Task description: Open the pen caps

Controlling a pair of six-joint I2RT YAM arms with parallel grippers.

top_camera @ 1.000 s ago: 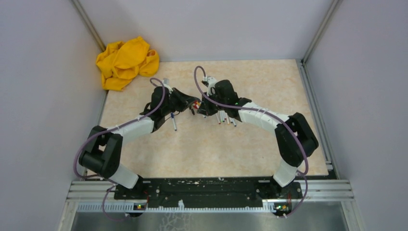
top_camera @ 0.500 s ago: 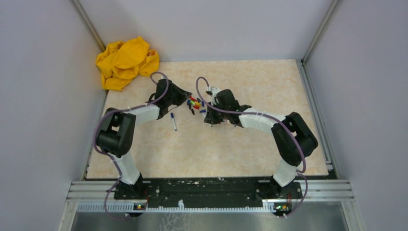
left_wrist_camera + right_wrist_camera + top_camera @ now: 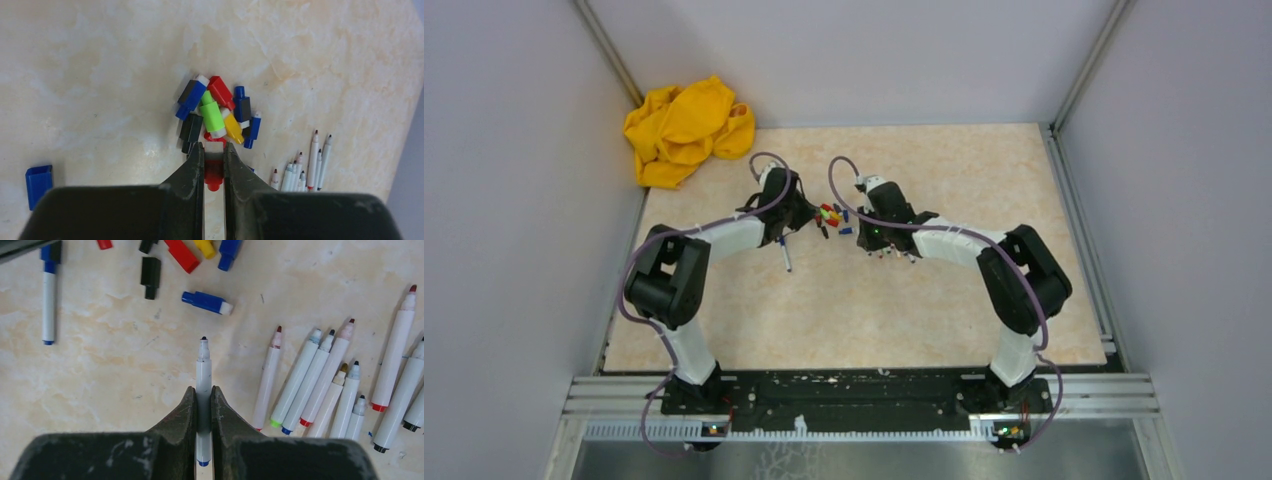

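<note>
While my left claw [image 3: 214, 150] clamps a red cap [image 3: 214, 174], the cap pile [image 3: 213, 112] lies dead ahead; right claw [image 3: 203, 392] clamps a bare pen [image 3: 203, 365], pen row [image 3: 346, 400] rightward.

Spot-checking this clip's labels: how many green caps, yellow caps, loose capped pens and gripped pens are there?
Green caps: 1
Yellow caps: 1
Loose capped pens: 1
Gripped pens: 1
Total: 4

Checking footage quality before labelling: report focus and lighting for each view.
Top external: even light, cap pile too small to resolve. Left wrist: pile sharp, left tool dark and soft-edged near the lens. Right wrist: pens crisp, faint shadows, no glare.
</note>
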